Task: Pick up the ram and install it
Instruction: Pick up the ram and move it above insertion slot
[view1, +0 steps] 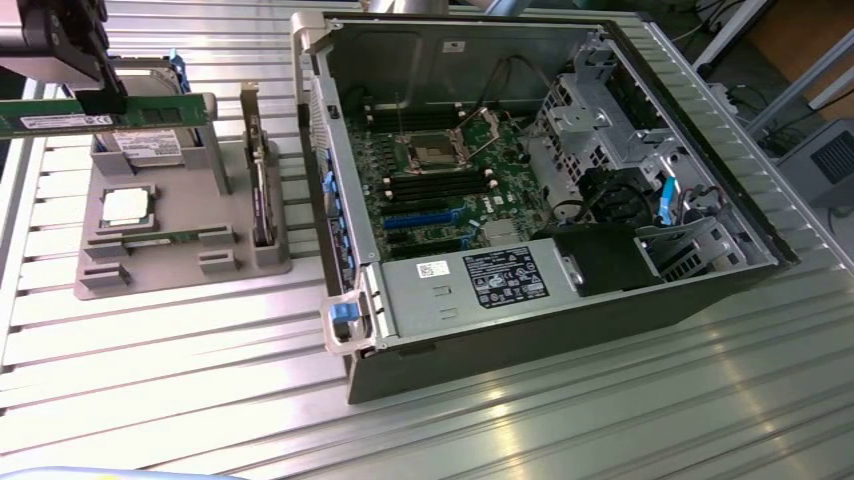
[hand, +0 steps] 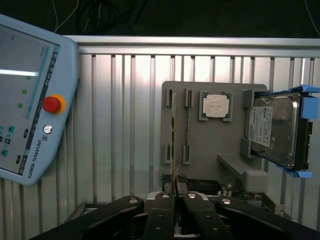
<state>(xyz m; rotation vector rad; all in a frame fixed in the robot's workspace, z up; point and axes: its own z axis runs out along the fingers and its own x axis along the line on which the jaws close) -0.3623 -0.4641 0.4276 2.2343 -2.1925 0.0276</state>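
The claw, upper left of the frame, is clamped on the ram, held level with its long axis left-right. The motherboard lies well apart, toward frame centre.

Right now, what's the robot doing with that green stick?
The robot's gripper is shut on the ram, the long green stick, and holds it in the air above the gray parts tray. The open computer case sits to the exterior view's right. The ram is not in the computer yet.
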